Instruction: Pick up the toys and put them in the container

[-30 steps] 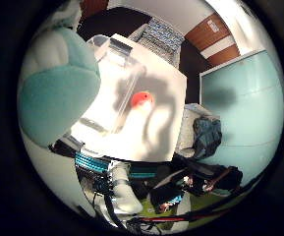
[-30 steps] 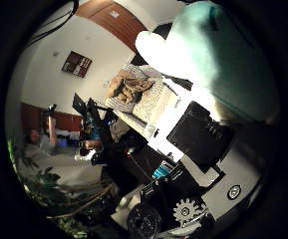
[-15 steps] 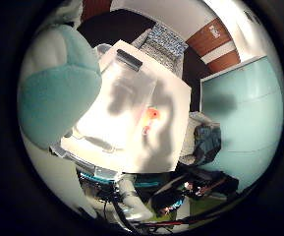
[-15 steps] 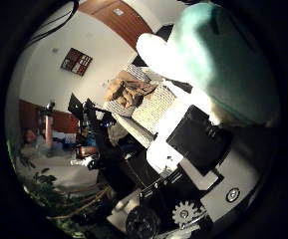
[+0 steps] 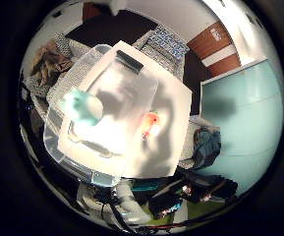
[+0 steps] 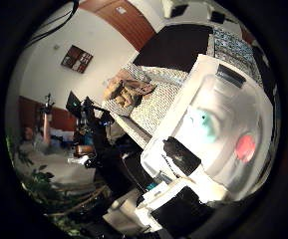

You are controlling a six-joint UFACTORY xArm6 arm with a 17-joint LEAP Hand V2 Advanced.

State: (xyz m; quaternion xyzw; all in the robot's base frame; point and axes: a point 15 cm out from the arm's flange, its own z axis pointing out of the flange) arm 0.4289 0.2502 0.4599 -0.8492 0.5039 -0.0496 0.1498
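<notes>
The hand (image 6: 179, 200) shows only as white and black parts at the edge of the thumb side view, and whether its fingers are straight or curled cannot be told. Nothing is seen held against the palm.

The change is plain. 0.5 s ago the teal toy (image 5: 82, 107) filled much of both views, close against the palm. It is now seen small and well below the hand, lying inside the container (image 5: 58, 143). From this it is judged that the toy has been let go over the container and has dropped in, so 1 toy can be counted as placed.

The container is a clear tub with a black catch on 1 end wall, and it stands on a white table (image 5: 177, 101) directly under the palm. Only the teal toy is seen in it, around the middle of its length. No other contents can be made out through the glare on the floor of the tub.

1 orange toy (image 5: 150, 124) is seen further out, apparently on the table just beside the long wall of the container and not inside it. It is judged to be the next thing to be picked up, so the task is taken as partly done.
</notes>
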